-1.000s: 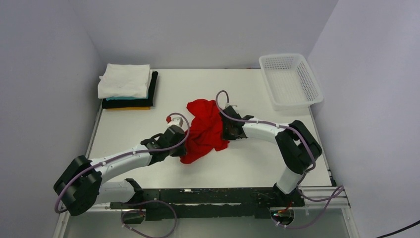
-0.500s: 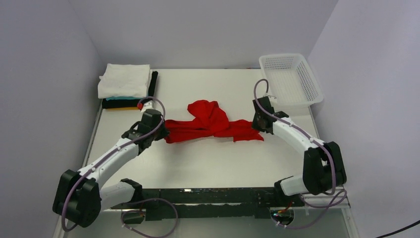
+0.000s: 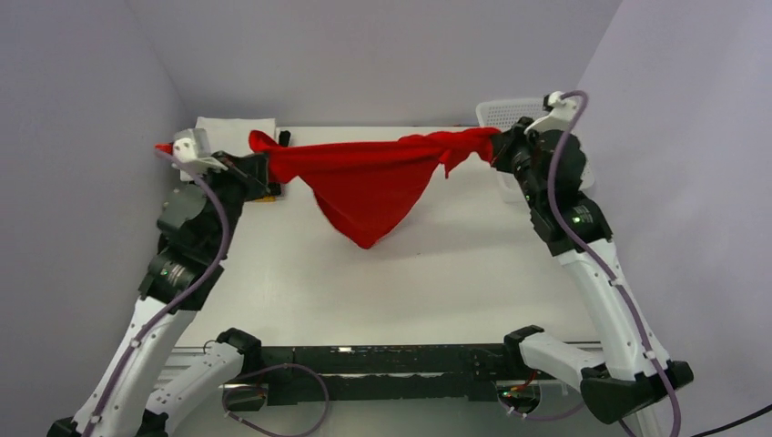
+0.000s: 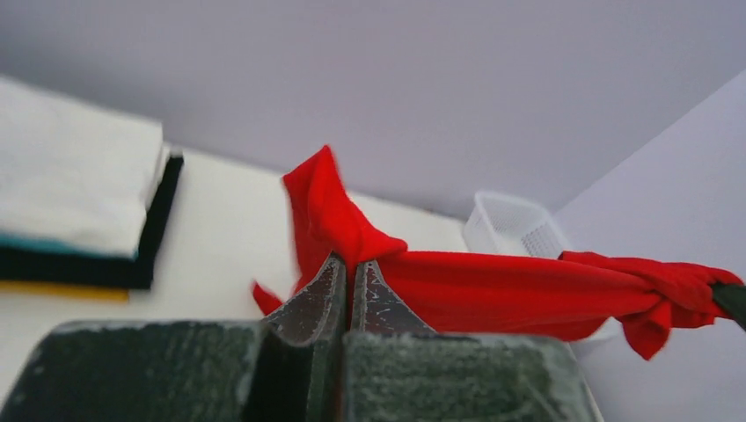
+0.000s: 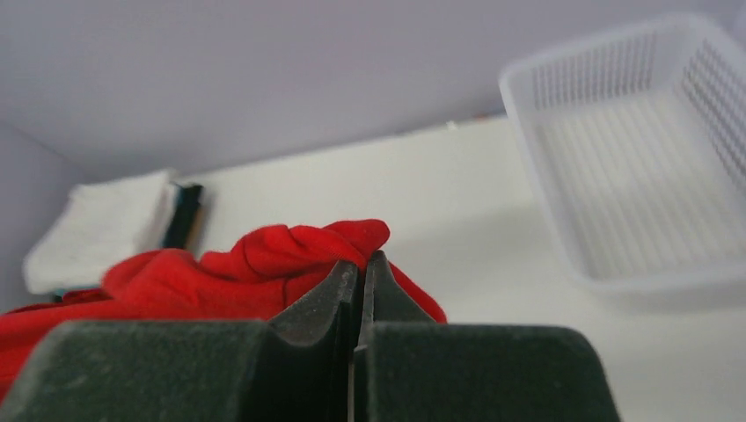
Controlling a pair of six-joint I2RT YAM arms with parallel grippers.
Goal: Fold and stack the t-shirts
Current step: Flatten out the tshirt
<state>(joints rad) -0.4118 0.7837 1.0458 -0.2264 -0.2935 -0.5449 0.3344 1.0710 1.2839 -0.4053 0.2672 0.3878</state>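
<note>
The red t-shirt (image 3: 366, 182) hangs in the air, stretched taut between both grippers, its middle sagging to a point above the table. My left gripper (image 3: 259, 168) is shut on its left end, which shows in the left wrist view (image 4: 352, 262) with the cloth (image 4: 493, 290) pinched between the jaws. My right gripper (image 3: 496, 146) is shut on the right end, which shows in the right wrist view (image 5: 361, 264) with bunched cloth (image 5: 264, 259). The folded stack (image 3: 228, 127), white on top, lies at the back left, partly hidden by my left arm; it also shows in the left wrist view (image 4: 75, 193).
A white mesh basket (image 3: 510, 111) stands at the back right behind my right wrist; it shows in the right wrist view (image 5: 633, 158) and the left wrist view (image 4: 515, 224). The white table (image 3: 391, 291) lies below the shirt. Grey walls close in on three sides.
Both arms have risen and spread apart, lifting the red shirt off the table from a crumpled heap to a taut hanging span.
</note>
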